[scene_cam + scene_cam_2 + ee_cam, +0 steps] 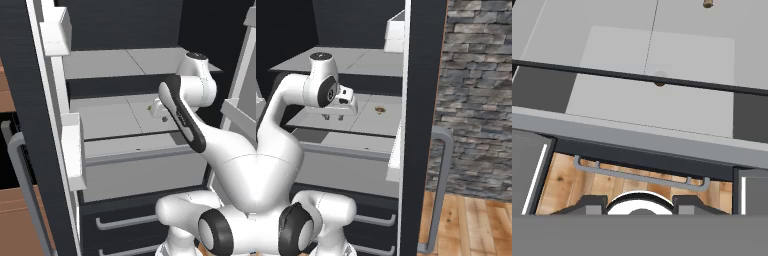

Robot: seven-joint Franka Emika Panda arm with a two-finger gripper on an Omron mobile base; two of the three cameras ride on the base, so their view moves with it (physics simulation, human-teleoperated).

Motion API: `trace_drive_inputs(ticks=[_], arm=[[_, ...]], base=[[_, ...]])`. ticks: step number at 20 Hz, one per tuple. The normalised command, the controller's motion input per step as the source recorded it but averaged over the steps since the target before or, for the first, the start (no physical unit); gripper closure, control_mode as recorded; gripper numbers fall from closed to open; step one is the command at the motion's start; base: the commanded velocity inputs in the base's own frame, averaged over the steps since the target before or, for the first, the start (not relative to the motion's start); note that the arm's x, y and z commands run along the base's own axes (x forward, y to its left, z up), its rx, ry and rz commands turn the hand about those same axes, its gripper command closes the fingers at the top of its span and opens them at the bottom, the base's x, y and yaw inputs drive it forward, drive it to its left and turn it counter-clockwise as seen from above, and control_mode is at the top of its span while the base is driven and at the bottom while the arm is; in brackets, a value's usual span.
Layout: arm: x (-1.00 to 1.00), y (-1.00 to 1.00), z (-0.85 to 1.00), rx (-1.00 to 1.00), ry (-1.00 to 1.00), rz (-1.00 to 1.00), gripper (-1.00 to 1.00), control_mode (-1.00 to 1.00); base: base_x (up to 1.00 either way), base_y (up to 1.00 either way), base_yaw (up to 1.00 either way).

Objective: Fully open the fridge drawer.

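The fridge drawer (145,172) is one, with two flat shelves (125,62) above it and two dark handled drawers (125,220) beneath. Your gripper (332,116) hovers above it, touching nothing; you cannot tell its jaw spread.

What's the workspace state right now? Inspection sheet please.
Surface: grey fridge shelf above the drawer, flat and level.
Job's things: fridge drawer pulled partly out, its inside visible from above.
Clutter: one small brown item on the shelf; too small to identify.
Grippers: pincer hangs over the shelf, holding nothing; jaw state unclear.
Cables: nothing seen.
Surroundings: open fridge door with white bins, dark drawers with bar handles below, stone wall, wood floor.
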Motion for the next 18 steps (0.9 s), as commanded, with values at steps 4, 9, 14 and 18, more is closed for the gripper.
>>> trace_drive_inputs(ticks=[4,9,14,18], arm=[[-0.09,0.00,0.00,0.00,0.00,0.00,-1.00,-1.00],[0.00,0.00,0.00,0.00,0.00,0.00,-1.00,-1.00],[-0.06,0.00,0.00,0.00,0.00,0.00,-1.00,1.00],[0.00,0.00,0.00,0.00,0.00,0.00,-1.00,1.00]], base=[[0.00,0.00,0.00],[0.00,0.00,0.00],[-0.12,0.00,0.00],[-0.10,0.00,0.00]])
